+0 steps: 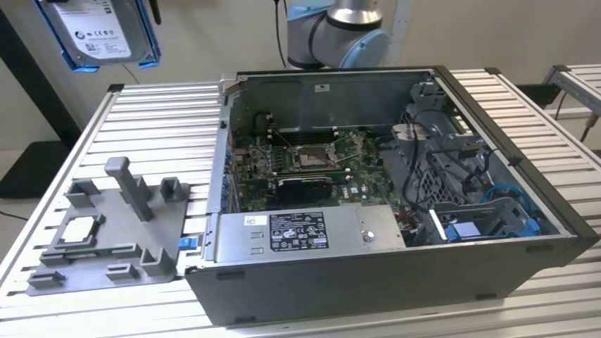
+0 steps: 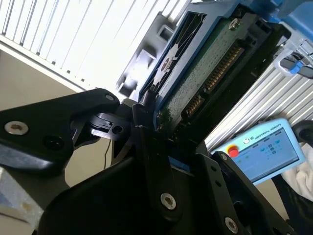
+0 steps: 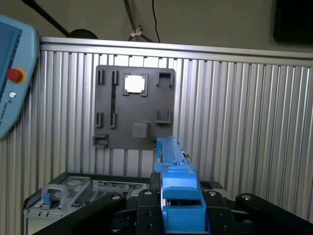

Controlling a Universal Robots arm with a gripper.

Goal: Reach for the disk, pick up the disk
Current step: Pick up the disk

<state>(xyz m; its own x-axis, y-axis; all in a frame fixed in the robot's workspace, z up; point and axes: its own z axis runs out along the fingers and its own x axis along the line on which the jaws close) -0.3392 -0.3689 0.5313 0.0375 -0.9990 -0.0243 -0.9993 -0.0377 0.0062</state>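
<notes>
The disk [image 1: 98,32] hangs in the air well above the counter [image 1: 141,120]. Its white label faces the exterior camera and its blue bracket frames its edges. In the second wrist view the gripper [image 2: 146,111] is clamped on 1 end of it, with black fingers [image 2: 151,156] pressing either side of the bracket and the green circuit-board side exposed. In the first wrist view the bracket's blue edge stands up between the 2 fingers. Far below the gripper a grey fixture plate [image 3: 134,112] lies on the counter, carrying a small square silver chip [image 3: 134,84]. Beside the plate, also below the gripper, sits the open computer case [image 1: 395,211]. A pendant [image 3: 14,93] with a red button shows at the counter's edge, hiding part of it.
</notes>
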